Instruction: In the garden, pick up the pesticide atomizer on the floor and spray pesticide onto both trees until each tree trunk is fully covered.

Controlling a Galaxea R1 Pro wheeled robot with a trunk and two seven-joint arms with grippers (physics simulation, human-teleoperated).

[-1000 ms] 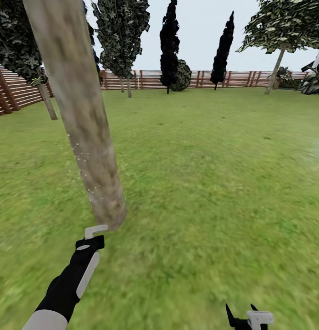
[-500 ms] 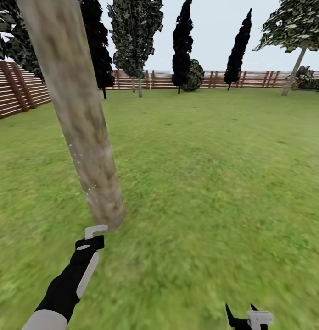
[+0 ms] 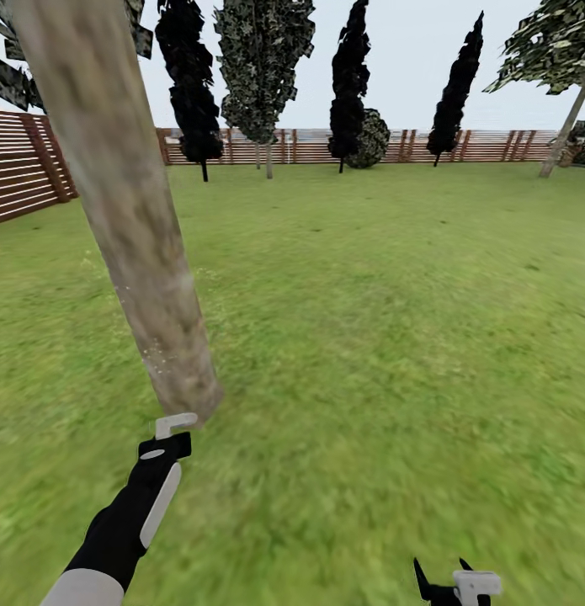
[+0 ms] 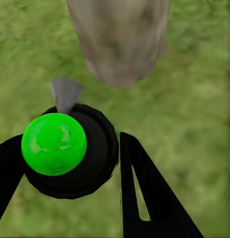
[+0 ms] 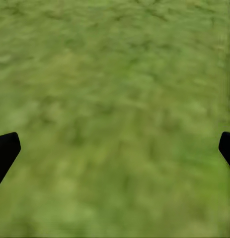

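Observation:
My left gripper (image 4: 67, 148) is shut on the pesticide atomizer (image 4: 70, 153), which from above is a round black body with a shiny green top and a grey nozzle. The nozzle points at the base of a thick, pale mottled tree trunk (image 4: 119, 39) a short way ahead. In the head view the left arm reaches forward and the atomizer (image 3: 172, 426) sits right at the foot of that leaning trunk (image 3: 128, 219). A second pale-trunked tree (image 3: 568, 118) stands far off at the right by the fence. My right gripper (image 5: 115, 148) hangs open over grass, low at the right (image 3: 450, 582).
Green lawn (image 3: 393, 320) stretches all around. A brown slat fence (image 3: 494, 145) closes the back and left side. Dark cypress-like trees (image 3: 351, 76) and a round bush (image 3: 372, 139) line the far fence.
The whole head view has swung left, so the far trees and fence sit further right in the picture. Both arms keep their pose, and the atomizer stays in the left gripper.

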